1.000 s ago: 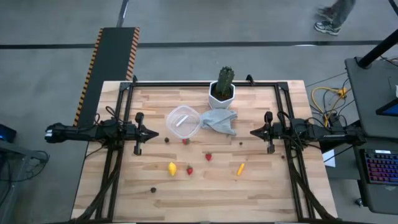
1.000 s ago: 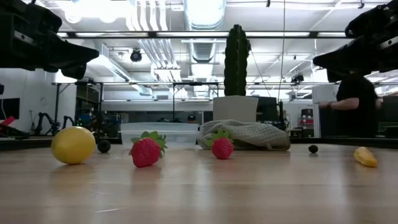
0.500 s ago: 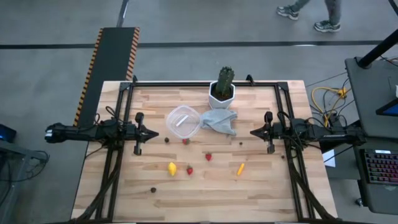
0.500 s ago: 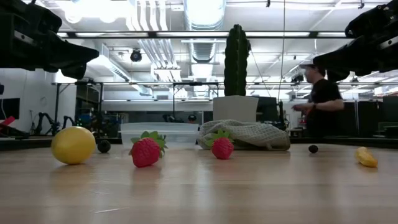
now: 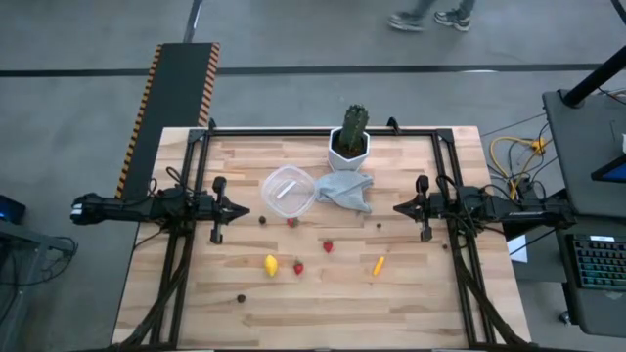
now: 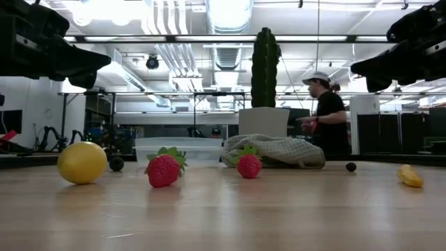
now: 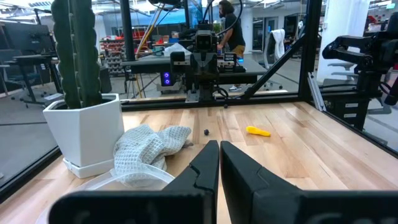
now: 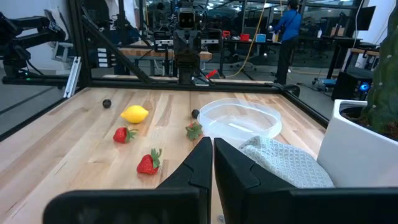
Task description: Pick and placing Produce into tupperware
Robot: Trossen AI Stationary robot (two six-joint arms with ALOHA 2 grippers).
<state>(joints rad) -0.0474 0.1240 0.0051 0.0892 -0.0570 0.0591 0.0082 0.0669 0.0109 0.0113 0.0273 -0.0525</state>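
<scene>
The clear round tupperware [image 5: 288, 192] stands on its base on the table's far middle, beside the pale cloth [image 5: 344, 189]. Produce lies scattered on the wood: a yellow lemon [image 5: 271, 264], red strawberries [image 5: 298, 267] [image 5: 328, 246] [image 5: 291, 222], an orange carrot [image 5: 379, 264] and small dark round ones [image 5: 262, 220] [image 5: 242, 298] [image 5: 380, 225]. My left gripper [image 5: 242, 209] hovers shut at the table's left, pointing right, above the wood. My right gripper [image 5: 395, 207] hovers shut at the table's right, pointing left. In the right wrist view the tupperware [image 8: 239, 118] and lemon [image 8: 135, 114] lie ahead of the shut fingers.
A green cactus in a white hexagonal pot [image 5: 350, 145] stands at the far edge, touching the cloth. Black frame rails [image 5: 323, 131] run along the far, left and right sides. Bare wood stretches along the near edge. A person [image 6: 326, 115] walks in the room beyond the table.
Both arms and all the produce have kept still. Only the person beyond the far edge has walked across the room, toward the left of the high and low views.
</scene>
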